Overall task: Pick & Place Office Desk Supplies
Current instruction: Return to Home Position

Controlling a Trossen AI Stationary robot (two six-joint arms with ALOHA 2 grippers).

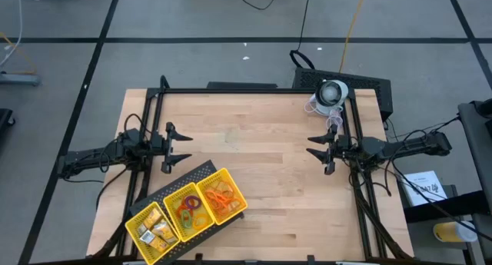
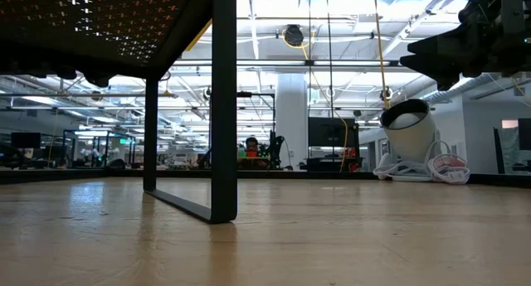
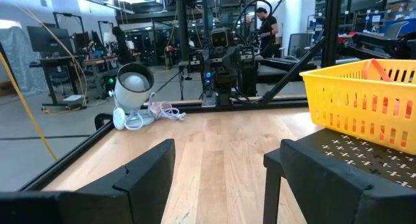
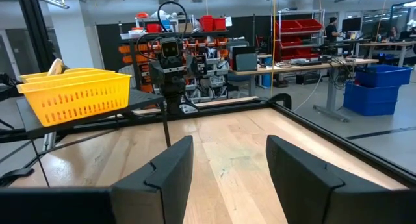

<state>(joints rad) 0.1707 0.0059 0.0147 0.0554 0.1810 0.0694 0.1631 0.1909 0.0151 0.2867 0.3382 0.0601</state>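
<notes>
The office desk supplies lie in three yellow baskets side by side on a dark perforated stand [image 1: 178, 178] at the table's near left. Yellow-gold blocky pieces [image 1: 154, 230] fill one basket, coloured rings [image 1: 190, 209] the middle one, and orange rubber-band loops [image 1: 221, 196] the third. My left gripper [image 1: 187, 146] hovers open at the left side, just beyond the baskets' far side, pointing level toward the right; a basket [image 3: 364, 100] shows beside its fingers. My right gripper [image 1: 310, 146] hovers open at the right side, pointing level toward the left, far from the baskets [image 4: 75, 94].
A white round device [image 1: 332, 92] with a coiled cable sits at the table's far right corner. The stand's dark leg [image 2: 224, 104] rests on the table. A black frame [image 1: 254, 90] runs round the table's edges. Bare wood [image 1: 254, 142] lies between the two grippers.
</notes>
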